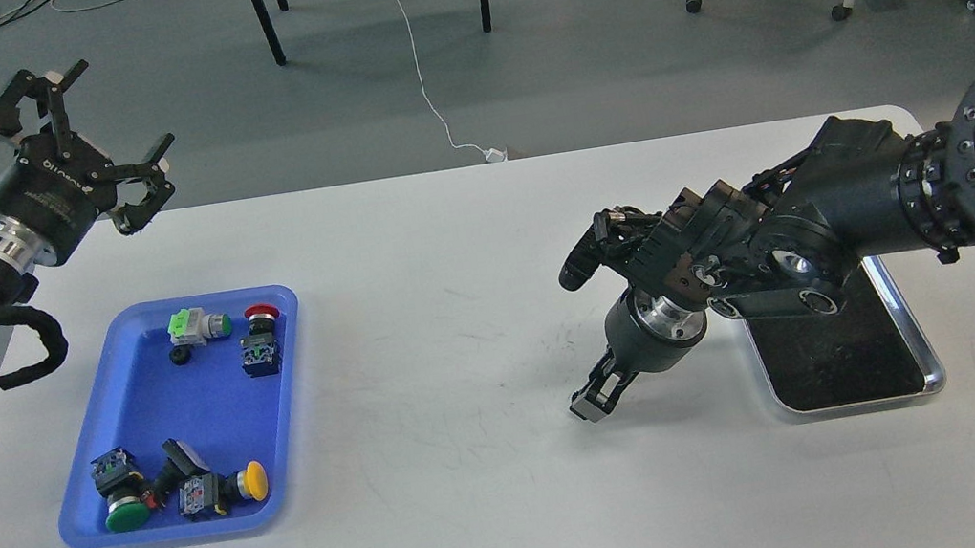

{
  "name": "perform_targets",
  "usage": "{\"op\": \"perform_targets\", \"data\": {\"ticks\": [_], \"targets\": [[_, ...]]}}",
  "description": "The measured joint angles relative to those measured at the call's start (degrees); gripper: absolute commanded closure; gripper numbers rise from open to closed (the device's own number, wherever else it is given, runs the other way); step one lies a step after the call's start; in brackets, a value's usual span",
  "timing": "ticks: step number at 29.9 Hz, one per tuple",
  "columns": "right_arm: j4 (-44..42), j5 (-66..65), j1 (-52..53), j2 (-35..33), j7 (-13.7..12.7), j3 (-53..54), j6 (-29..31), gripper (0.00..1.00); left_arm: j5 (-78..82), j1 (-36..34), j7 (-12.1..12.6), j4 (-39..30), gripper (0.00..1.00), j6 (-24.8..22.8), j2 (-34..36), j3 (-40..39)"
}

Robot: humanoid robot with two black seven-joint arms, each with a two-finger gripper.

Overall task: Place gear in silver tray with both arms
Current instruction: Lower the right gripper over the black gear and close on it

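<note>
My right gripper (pixel 591 402) is down at the table surface, left of the silver tray (pixel 908 317), on the spot where the small black gear lay. The gear is hidden under its fingers. The fingers are dark and close together, so I cannot tell whether they hold it. The right arm lies over the tray's far left part, and the tray's dark bottom holds nothing that I can see. My left gripper (pixel 109 118) is open and empty, raised over the table's far left corner.
A blue plastic tray (pixel 197 532) at the left holds several push-button switches and a small black round part (pixel 181 356). Chair and table legs stand on the floor beyond the table's far edge.
</note>
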Motion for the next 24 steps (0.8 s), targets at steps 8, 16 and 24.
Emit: {"op": "perform_targets", "data": {"ticks": [8,16,24], "targets": [[-0.3,0.2,-0.6,0.0,0.0,0.0,-0.2,0.68,0.0,0.1,0.0,0.0,0.02,0.0,0.3,0.0],[-0.6,0.6,-1.0,0.0,0.1,0.4,-0.2,0.68,0.1,0.7,0.0,0.0,0.02,0.0,0.3,0.0],[-0.8,0.8,-1.0,0.0,0.3,1.0,-0.3,0.68,0.2,0.7,0.0,0.0,0.02,0.0,0.2,0.0]]}}
